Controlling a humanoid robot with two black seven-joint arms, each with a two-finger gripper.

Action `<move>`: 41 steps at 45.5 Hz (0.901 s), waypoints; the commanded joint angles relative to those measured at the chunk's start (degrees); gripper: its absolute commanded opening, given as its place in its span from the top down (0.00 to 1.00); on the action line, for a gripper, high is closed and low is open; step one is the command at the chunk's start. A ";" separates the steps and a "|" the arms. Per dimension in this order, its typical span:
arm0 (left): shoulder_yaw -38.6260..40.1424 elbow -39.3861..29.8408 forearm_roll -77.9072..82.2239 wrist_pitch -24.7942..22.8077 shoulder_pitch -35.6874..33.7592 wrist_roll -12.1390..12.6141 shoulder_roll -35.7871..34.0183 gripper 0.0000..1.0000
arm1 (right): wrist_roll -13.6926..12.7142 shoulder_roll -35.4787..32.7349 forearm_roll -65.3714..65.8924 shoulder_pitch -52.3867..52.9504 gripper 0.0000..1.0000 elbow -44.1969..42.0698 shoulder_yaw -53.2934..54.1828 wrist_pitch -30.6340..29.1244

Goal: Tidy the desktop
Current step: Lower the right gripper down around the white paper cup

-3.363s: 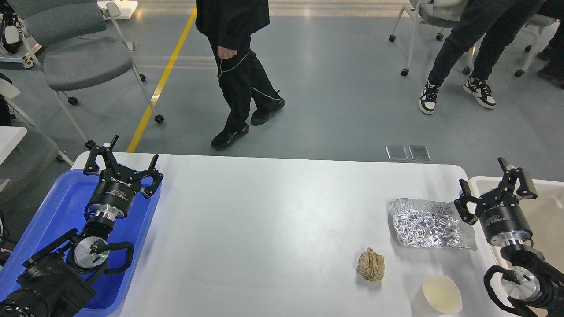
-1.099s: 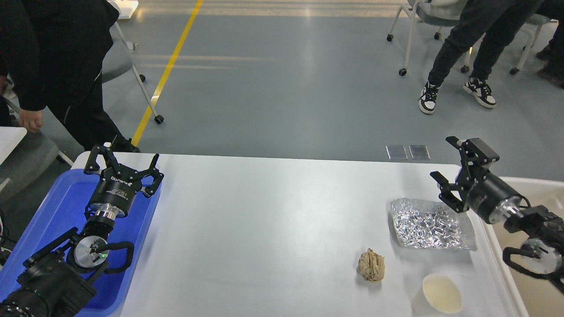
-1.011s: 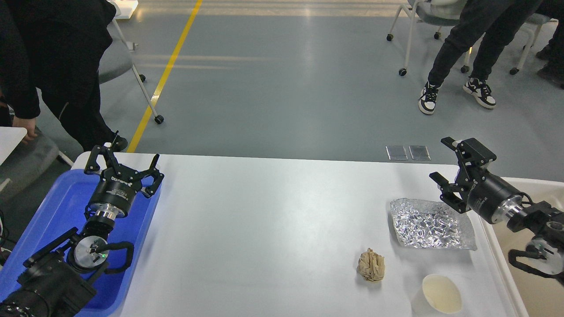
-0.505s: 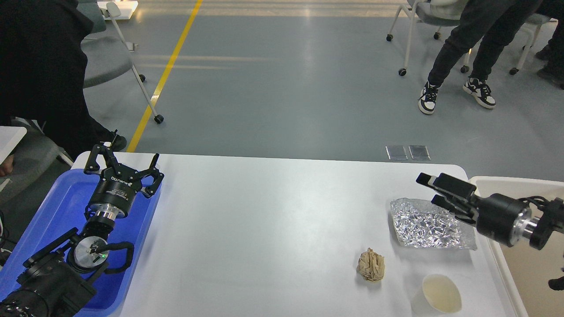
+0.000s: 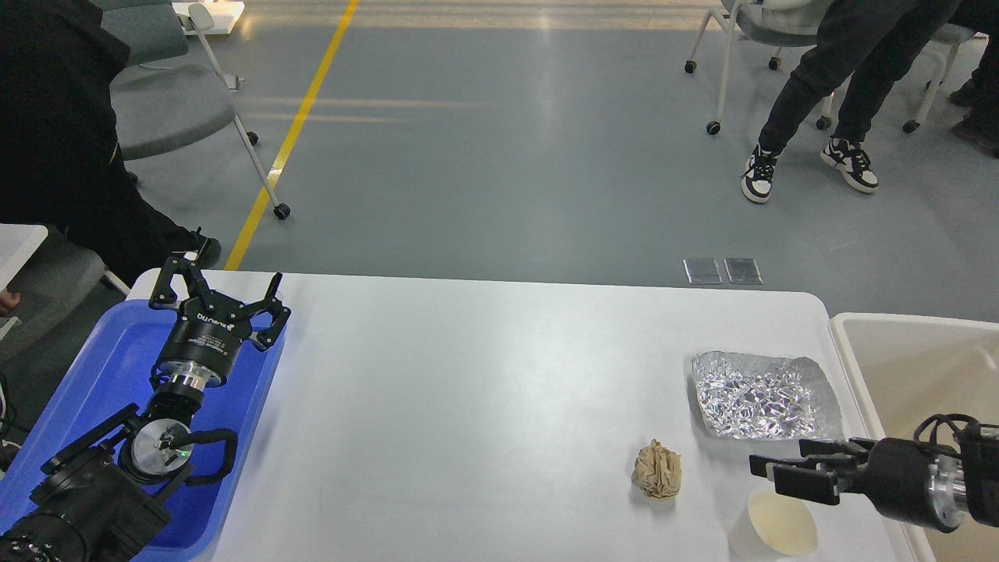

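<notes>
Right claw (image 5: 776, 474), fingers slightly parted and empty, hangs over the cup (image 5: 780, 524) at lower right of the bench (image 5: 484, 406), likely lining up a grasp; left claw (image 5: 218, 300) spread wide above the tray (image 5: 109, 359)

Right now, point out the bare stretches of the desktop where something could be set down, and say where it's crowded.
The desktop is bare across its middle, from the blue tray under the left gripper to the crumpled paper ball. The near right corner is crowded: the foil sheet, ball and paper cup cluster there, with the right gripper above the cup.
</notes>
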State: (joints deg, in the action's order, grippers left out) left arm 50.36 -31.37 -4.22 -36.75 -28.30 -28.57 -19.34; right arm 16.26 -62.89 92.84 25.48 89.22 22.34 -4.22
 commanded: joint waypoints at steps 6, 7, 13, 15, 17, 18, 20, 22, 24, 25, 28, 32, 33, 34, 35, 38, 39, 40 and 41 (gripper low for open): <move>0.09 -0.01 0.00 0.01 0.00 0.00 0.00 0.00 | 0.26 -1.01 9.20 -0.17 0.02 -1.94 -8.19 4.13; 0.09 -0.01 0.00 0.01 0.00 0.00 0.00 0.00 | 0.26 -1.01 9.20 -0.17 0.02 -2.03 -8.36 4.30; 0.00 -0.01 0.00 0.01 0.00 0.00 0.00 0.00 | 0.26 -0.40 9.12 -0.43 0.03 -3.70 -8.63 5.80; 0.00 -0.01 0.00 0.01 0.00 0.00 0.00 0.00 | 0.26 -0.31 9.12 -0.52 0.03 -3.88 -8.81 6.15; 0.09 -0.01 0.00 0.01 0.00 0.00 0.00 0.00 | 0.26 0.13 9.03 -0.52 0.04 -3.97 -8.81 6.33; 0.00 -0.01 0.00 0.01 0.00 0.00 0.00 0.00 | 0.26 0.31 8.85 -0.61 0.04 -3.97 -8.81 6.33; 0.09 -0.01 0.00 0.01 0.00 0.00 0.00 0.00 | 0.17 0.31 8.24 -0.70 0.04 -3.96 -8.81 6.41; 0.00 -0.01 0.00 0.01 0.00 0.00 0.00 0.00 | 0.26 0.31 8.24 -0.78 0.07 -3.88 -8.89 6.33; 0.09 -0.01 0.00 0.01 0.00 0.00 0.00 0.00 | 0.17 0.39 8.24 -1.05 0.08 -3.96 -9.07 6.42; 0.09 -0.01 0.00 0.01 0.00 0.00 0.00 0.00 | 0.17 0.40 8.24 -1.05 0.09 -3.88 -9.07 6.42; 0.00 -0.01 0.00 0.01 0.00 0.00 0.00 0.00 | 0.17 0.57 8.24 -1.05 0.09 -3.96 -9.07 6.42; 0.09 -0.01 0.00 0.01 0.00 0.00 0.00 0.00 | 0.17 1.27 8.24 -1.05 0.09 -4.40 -9.07 6.50; 0.09 -0.01 0.00 0.01 0.00 0.00 0.00 0.00 | -0.09 1.45 8.15 -1.05 0.09 -4.75 -9.07 6.59; 0.09 -0.01 0.00 0.01 0.00 0.00 0.00 0.00 | -0.18 1.71 8.06 -1.05 0.09 -5.10 -9.07 6.68; 0.00 -0.01 0.00 0.01 0.00 0.00 0.00 0.00 | -0.18 1.89 7.97 -1.05 0.10 -5.28 -8.98 6.77; 0.09 -0.01 0.00 0.01 0.00 0.00 0.00 0.00 | -0.18 2.33 7.89 -1.05 0.23 -5.63 -9.07 6.77; 0.00 0.08 0.00 0.01 0.00 0.00 0.00 0.00 | -0.18 2.33 7.89 -1.05 0.27 -5.64 -9.07 6.77; 0.09 -0.01 0.00 0.01 0.00 0.00 0.00 0.00 | -0.18 2.33 7.89 -1.05 0.34 -5.55 -8.98 6.85; 0.00 -0.01 0.00 0.01 0.00 0.00 0.00 0.00 | -0.18 2.42 7.97 -0.96 0.42 -5.46 -8.98 6.94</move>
State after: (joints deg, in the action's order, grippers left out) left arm 50.40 -31.37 -4.22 -36.75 -28.30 -28.57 -19.34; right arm 16.26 -61.57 100.90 24.53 84.59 13.47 2.17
